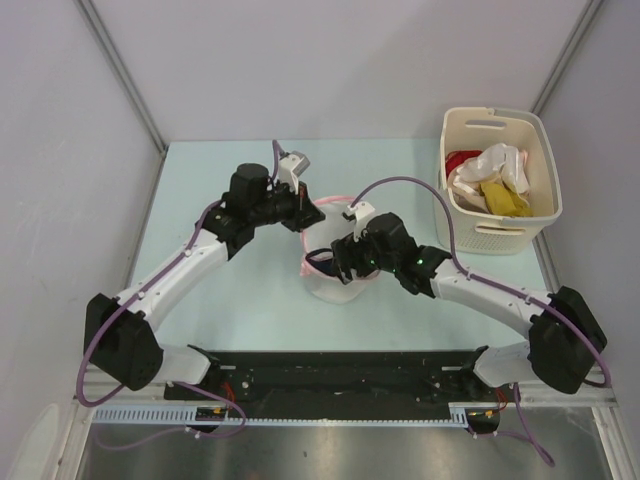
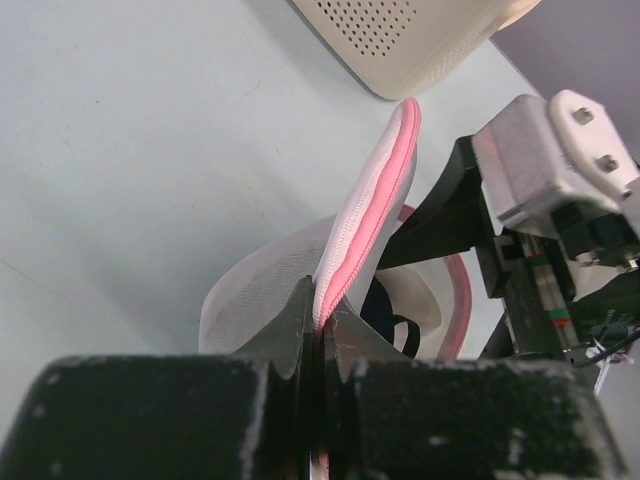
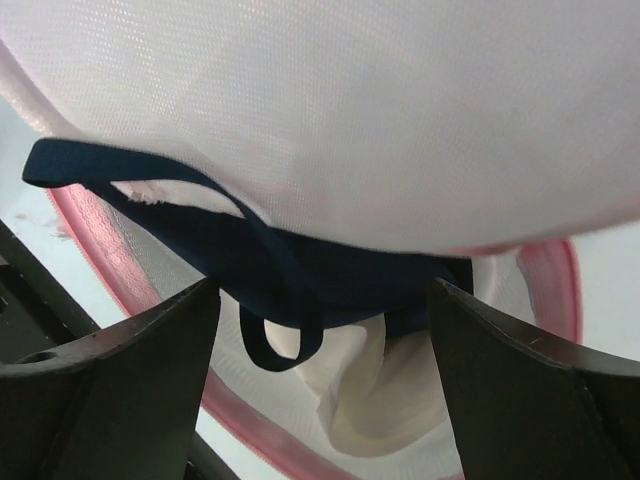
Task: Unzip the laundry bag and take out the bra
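Top view, left gripper (image 1: 310, 210): at the pink rim on the far side of the laundry bag (image 1: 335, 288); its opening cannot be told from here.
Top view, right gripper (image 1: 328, 262): over the bag's near part; the basket (image 1: 500, 225) is well off to its right.
Left wrist view: jaws pinched tight on the bag's pink-trimmed flap, which stands up ahead of the fingertips; a bra (image 2: 395, 325) strap shows inside the pouch just beyond.
Right wrist view: jaws spread wide, clamping nothing; the navy bra hangs between them from under the mesh, contact unclear.

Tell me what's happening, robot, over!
Left gripper shut on white mesh pink-trimmed laundry bag rim. Right gripper open, facing dark navy bra. Bag unzipped, bra showing.
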Robot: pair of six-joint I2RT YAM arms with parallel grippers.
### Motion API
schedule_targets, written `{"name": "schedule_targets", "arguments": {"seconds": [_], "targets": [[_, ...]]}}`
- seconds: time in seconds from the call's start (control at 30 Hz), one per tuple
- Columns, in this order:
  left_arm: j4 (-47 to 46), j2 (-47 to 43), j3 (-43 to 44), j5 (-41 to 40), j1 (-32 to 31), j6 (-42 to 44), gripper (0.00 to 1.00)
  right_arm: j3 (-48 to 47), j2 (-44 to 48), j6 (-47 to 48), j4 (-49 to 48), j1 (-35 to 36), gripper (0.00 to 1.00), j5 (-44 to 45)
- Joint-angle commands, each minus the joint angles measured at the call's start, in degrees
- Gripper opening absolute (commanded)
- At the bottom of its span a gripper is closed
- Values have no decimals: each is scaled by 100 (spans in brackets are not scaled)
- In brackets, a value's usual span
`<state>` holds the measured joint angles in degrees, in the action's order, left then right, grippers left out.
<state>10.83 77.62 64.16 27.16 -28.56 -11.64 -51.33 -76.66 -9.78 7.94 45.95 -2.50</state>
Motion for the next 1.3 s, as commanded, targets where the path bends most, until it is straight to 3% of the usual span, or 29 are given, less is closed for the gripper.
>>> {"name": "schedule_targets", "arguments": {"seconds": [0.0,0.07,0.1,0.17,0.2,0.27,0.47,0.77,0.97,1.03,1.27], "targets": [[-239,-98,-44,132,-27,-137,0,-96,-252,91,-644,45,85,-215],[-248,-98,-53,132,-27,-137,1,-96,-375,12,-924,98,78,-338],[-231,-98,-62,123,-27,-137,0,-96,-384,-6,-970,176,66,-330],[-222,-98,-62,97,-36,-119,0,-88,-376,-6,-970,273,50,-138],[-222,-98,-53,105,-27,-119,0,-96,-350,-15,-944,309,29,-41],[-195,-90,-62,88,-27,-102,0,-96,-201,-15,-822,379,0,249],[-134,-37,-70,-17,-27,-67,0,-88,528,-6,-356,458,0,909],[95,-2,-176,-1459,-27,-31,0,-88,1970,-190,164,195,0,1481],[-72,60,-229,-1319,-18,-260,0,-88,2410,-603,-732,-367,0,1367],[-194,51,-246,-1196,-27,-408,0,-114,2384,-946,-1310,-674,0,1218],[-371,60,-308,-984,-27,-655,0,-614,2068,-1342,-2007,-939,0,1630]]}}
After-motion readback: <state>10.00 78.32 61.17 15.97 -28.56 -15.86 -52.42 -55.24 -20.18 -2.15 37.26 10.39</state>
